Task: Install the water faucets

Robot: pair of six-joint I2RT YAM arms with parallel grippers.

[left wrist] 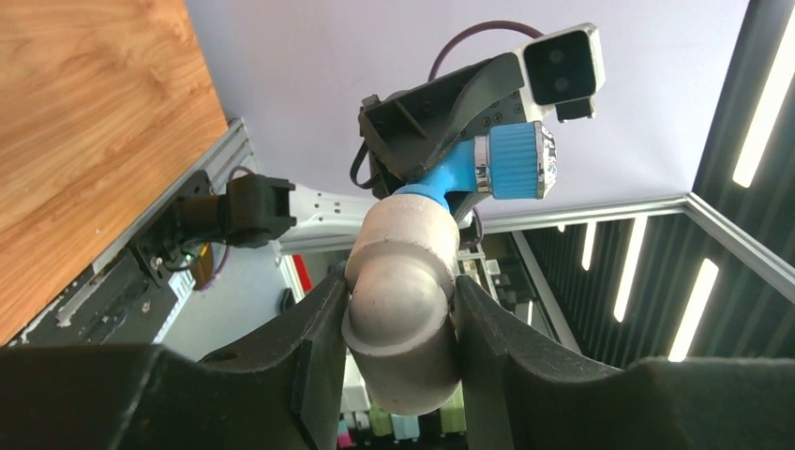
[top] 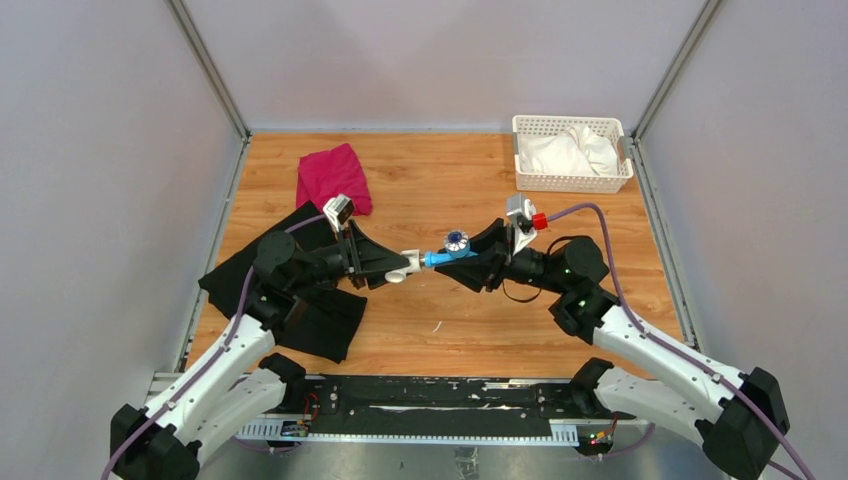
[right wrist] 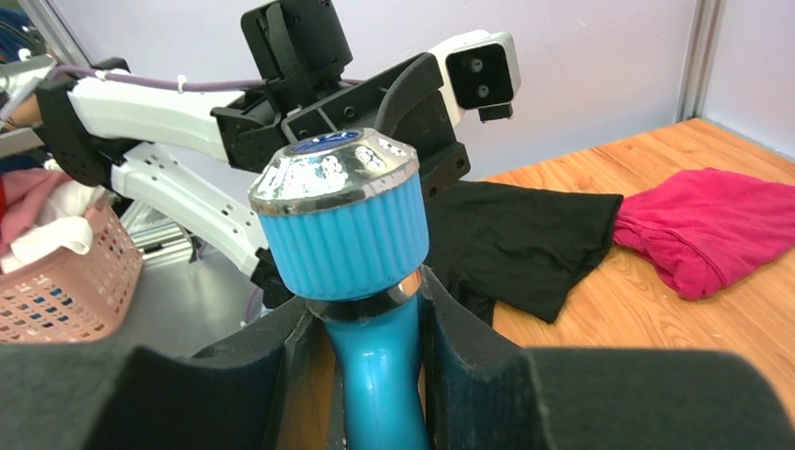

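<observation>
The blue faucet (top: 448, 254) with a round silvery-blue knob (top: 457, 240) is held above the table's middle. My right gripper (top: 468, 262) is shut on its blue body (right wrist: 380, 375), just below the ribbed knob (right wrist: 339, 220). My left gripper (top: 392, 266) is shut on the white elbow pipe fitting (top: 405, 268). In the left wrist view the fitting (left wrist: 401, 295) sits between the jaws, and the faucet (left wrist: 487, 169) meets its far end. Whether the two are joined is hidden.
A black cloth (top: 300, 290) lies under the left arm, a pink cloth (top: 333, 177) behind it. A white basket (top: 570, 153) with white cloths stands at the back right. Grey walls enclose the wooden table (top: 480, 320).
</observation>
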